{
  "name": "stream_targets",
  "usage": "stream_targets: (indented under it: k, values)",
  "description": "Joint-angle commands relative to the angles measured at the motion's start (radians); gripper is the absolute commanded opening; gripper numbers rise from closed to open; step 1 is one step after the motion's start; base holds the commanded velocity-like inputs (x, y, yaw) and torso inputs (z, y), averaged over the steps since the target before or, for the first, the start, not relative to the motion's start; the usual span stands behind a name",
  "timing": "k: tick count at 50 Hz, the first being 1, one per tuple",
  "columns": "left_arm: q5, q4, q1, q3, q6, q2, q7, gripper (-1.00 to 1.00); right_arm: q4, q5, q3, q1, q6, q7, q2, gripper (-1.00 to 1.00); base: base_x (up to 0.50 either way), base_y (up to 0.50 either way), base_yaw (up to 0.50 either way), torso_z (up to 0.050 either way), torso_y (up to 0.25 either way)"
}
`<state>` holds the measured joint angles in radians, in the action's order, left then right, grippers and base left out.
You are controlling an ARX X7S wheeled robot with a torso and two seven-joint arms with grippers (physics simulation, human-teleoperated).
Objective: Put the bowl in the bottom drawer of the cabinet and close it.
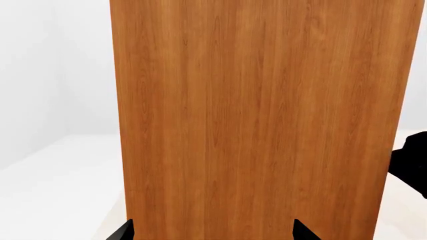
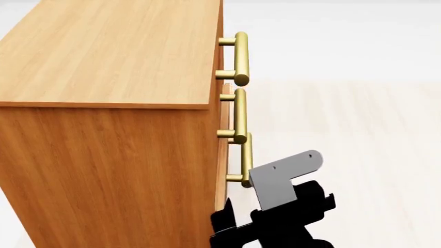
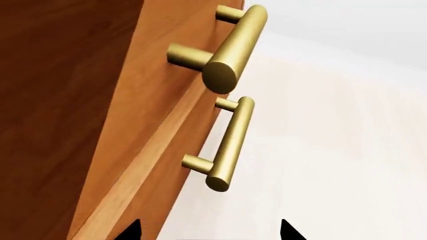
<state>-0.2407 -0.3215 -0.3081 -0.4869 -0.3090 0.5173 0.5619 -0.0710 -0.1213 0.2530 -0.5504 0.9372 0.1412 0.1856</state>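
The orange-brown cabinet [image 2: 103,155] fills the left of the head view, with three brass bar handles down its front edge. The lowest handle [image 2: 246,155] belongs to the bottom drawer, whose front is seen edge-on and still sticks out a little. My right arm's grey bracket [image 2: 282,175] sits just beside that handle. The right gripper [image 3: 210,231] is open and empty, facing two brass handles [image 3: 230,145] along the cabinet front. My left gripper [image 1: 213,232] is open and empty, close to the cabinet's plain side panel [image 1: 260,120]. The bowl is out of view.
Pale floor [image 2: 358,129] stretches out in front of the cabinet. A black part of the other arm [image 1: 410,165] shows past the side panel's edge in the left wrist view. White wall and floor [image 1: 53,150] lie on the panel's other side.
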Motion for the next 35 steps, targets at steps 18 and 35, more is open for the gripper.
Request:
stream_targets:
  k: [18, 35]
  values:
    - [-0.002, 0.006, 0.000, -0.002, -0.008, 0.001, 0.002, 1.00, 0.046, -0.186, -0.083, -0.020, 0.071, 0.170, 0.041, 1.00, 0.00, 0.00, 0.00, 0.000, 0.000]
    - [-0.002, 0.005, -0.003, -0.003, -0.013, 0.003, 0.004, 1.00, -0.019, -0.238, -0.045, 0.000, 0.055, 0.266, 0.080, 1.00, 0.00, 0.00, 0.00, 0.000, 0.000]
